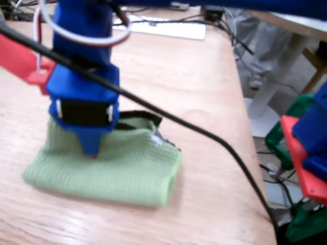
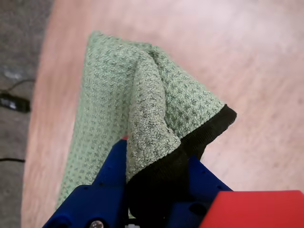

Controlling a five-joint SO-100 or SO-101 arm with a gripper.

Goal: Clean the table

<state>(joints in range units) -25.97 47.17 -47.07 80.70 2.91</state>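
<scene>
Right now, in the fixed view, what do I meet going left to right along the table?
Red arm part → blue gripper on the green cloth → bare table → red and green parts beyond the table edge.

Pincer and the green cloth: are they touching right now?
Touching. In the wrist view, the pincer has a raised fold of the green cloth pinched between its blue fingers, with no gap.

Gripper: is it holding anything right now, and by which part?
Yes. The gripper is shut on the green cloth, pinching a raised fold at its black-trimmed edge; the rest lies on the table.
</scene>
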